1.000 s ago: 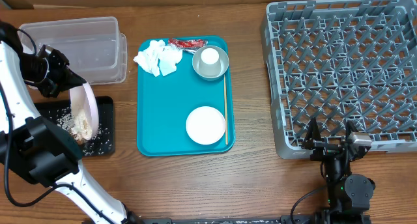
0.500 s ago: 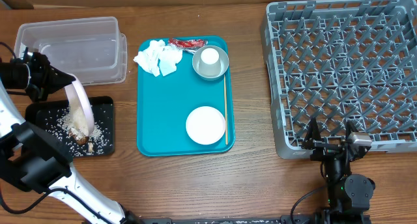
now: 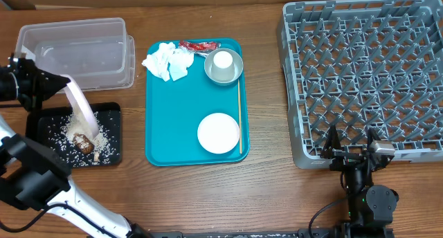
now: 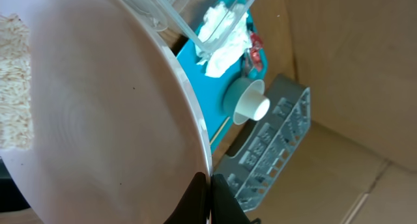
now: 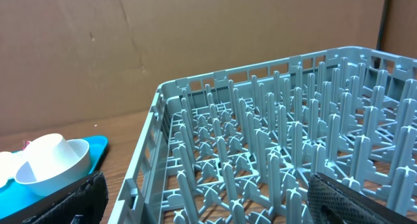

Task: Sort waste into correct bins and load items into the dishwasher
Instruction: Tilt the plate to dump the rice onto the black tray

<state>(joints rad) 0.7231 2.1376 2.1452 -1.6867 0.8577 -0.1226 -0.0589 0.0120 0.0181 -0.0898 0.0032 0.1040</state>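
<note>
Standing at the right, the grey dish rack (image 3: 363, 72) holds nothing yet. The right gripper (image 3: 351, 145) rests at its near corner, jaws wide apart and with nothing between them. The waste step is in hand. Over the black tray (image 3: 114, 112), left of the teal tray (image 3: 173, 138), the left gripper (image 3: 55, 84) has its jaws clamped on the rim of the pinkish-white dish (image 3: 80, 105). The dish is tilted steeply. Its long axis runs from the gripper down to the tray, low edge beside the brown food lump (image 3: 84, 144) and rice grains (image 3: 68, 129). Next, I think, the dish must be levelled and carried across to the rack.
</note>
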